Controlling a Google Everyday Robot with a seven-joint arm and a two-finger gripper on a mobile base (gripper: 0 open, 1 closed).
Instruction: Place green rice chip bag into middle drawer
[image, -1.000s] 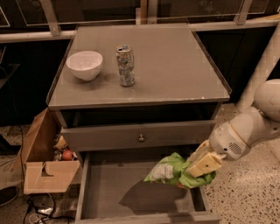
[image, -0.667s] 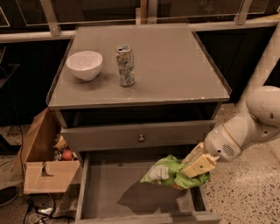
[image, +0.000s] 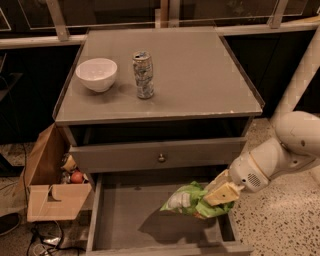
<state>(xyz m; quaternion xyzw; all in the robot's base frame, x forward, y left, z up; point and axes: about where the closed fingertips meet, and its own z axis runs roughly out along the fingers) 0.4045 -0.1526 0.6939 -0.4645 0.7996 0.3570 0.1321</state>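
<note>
The green rice chip bag (image: 189, 202) is a crinkly lime-green foil bag with a white patch at its left end. My gripper (image: 218, 195) is shut on the bag's right end and holds it above the right part of the middle drawer (image: 125, 222). That drawer is pulled out wide below the cabinet, with a bare grey floor; the bag casts a shadow on it. My white arm (image: 280, 155) reaches in from the right.
A white bowl (image: 96, 74) and a silver patterned can (image: 143, 75) stand on the cabinet top (image: 200, 75). The drawer with a brass knob (image: 161, 158) sits slightly open above. An open cardboard box (image: 50, 180) with small items stands on the floor at the left.
My gripper and the bag have moved slightly left and down over the open drawer. Nothing else has moved.
</note>
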